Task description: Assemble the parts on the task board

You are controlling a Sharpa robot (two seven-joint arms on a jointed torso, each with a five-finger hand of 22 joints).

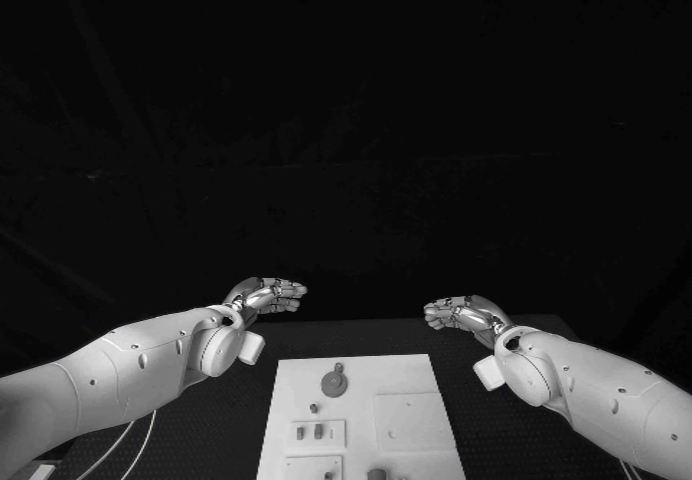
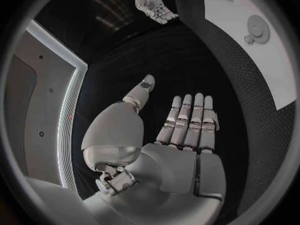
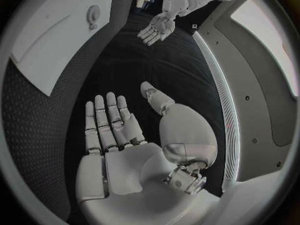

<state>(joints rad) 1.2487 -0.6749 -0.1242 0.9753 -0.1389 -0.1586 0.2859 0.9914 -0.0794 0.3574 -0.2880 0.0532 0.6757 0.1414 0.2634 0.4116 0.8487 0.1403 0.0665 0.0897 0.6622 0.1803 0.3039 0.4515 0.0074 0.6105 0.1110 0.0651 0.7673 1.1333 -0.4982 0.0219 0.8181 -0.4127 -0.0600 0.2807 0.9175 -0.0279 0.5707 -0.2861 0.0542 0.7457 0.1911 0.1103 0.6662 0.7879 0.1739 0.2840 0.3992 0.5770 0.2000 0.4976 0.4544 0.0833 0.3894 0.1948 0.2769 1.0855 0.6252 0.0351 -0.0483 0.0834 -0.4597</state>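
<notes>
The white task board [image 1: 407, 382] lies on the black table between my arms. On it sit a round part with a stem [image 1: 335, 382], a small part [image 1: 315, 407] and small pieces in a recess [image 1: 309, 433]. My left hand [image 1: 268, 296] hovers past the board's far left corner and holds nothing. My right hand [image 1: 462, 312] hovers past the far right corner, also holding nothing. In the left wrist view my left hand [image 2: 185, 122] has its fingers straight and apart against the black curtain, with the board [image 2: 275, 60] and the round part [image 2: 256, 27] off to one side. The right wrist view shows my right hand [image 3: 115, 127] spread the same way.
Thin cables [image 1: 133, 448] run along the table beside my left arm. A pale strip [image 2: 69, 115] shows in both wrist views. The board [image 3: 50, 40] and my left hand [image 3: 156, 27] show in the right wrist view.
</notes>
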